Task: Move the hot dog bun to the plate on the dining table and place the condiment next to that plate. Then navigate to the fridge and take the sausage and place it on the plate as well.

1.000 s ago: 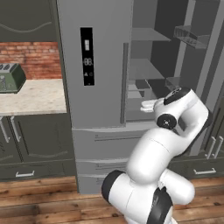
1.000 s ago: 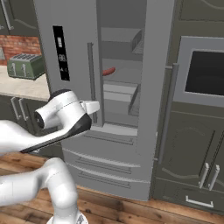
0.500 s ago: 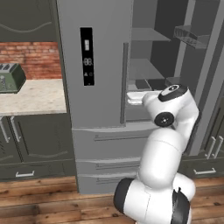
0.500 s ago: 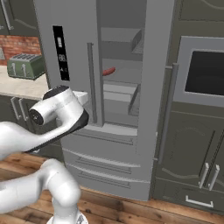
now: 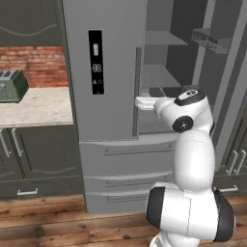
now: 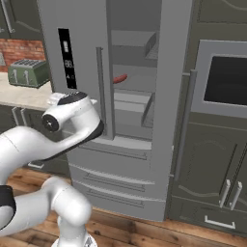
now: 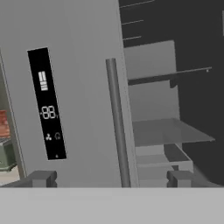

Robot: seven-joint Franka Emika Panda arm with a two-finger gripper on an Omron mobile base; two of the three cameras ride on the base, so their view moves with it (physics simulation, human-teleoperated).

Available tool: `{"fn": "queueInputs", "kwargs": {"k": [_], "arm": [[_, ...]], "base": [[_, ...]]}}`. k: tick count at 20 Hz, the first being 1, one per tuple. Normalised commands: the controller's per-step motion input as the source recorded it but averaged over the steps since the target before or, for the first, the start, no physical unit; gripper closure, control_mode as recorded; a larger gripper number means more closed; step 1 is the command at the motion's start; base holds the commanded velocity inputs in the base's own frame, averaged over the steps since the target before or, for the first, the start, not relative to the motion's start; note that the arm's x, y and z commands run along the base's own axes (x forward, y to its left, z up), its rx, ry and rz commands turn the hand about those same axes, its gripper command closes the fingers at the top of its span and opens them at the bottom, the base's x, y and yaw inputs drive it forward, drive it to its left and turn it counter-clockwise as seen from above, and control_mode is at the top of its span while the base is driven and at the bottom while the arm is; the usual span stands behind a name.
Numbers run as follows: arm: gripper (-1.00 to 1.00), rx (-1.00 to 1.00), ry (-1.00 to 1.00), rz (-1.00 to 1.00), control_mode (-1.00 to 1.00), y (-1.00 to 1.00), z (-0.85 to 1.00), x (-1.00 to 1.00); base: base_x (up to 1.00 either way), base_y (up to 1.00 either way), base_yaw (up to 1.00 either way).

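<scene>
Peeking past the fridge door [image 6: 77,58], sausage [image 6: 120,78] half hidden; end effector [image 7: 111,178] open

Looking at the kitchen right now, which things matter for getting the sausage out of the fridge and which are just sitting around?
For the job:
- sausage on a fridge shelf
- fridge, right door open
- gripper, open, empty, facing the fridge

Just lying about:
- toaster on the counter
- oven in the wall to the right

Fridge [image 5: 106,72] matt grey metal; floor [image 5: 43,226] wood planks; wall [image 5: 38,65] rough brick.
</scene>
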Motion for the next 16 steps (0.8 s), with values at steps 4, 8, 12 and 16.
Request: {"fn": "queueInputs", "kwargs": {"k": [4,8,12,16], "arm": [[-1.0,0.0,0.08,-0.07,-1.0,0.0,0.0,0.1],[-1.0,0.0,0.12,-0.13,-1.0,0.04,0.0,0.48],[-1.0,0.0,0.12,-0.09,-1.0,0.04,0.0,0.71],[-1.0,0.0,0.11,-0.02,-1.0,0.0,0.0,0.82]], "base": [[0.0,0.0,0.0],[0.0,0.0,0.0],[0.0,0.0,0.0],[0.0,0.0,0.0]]}}
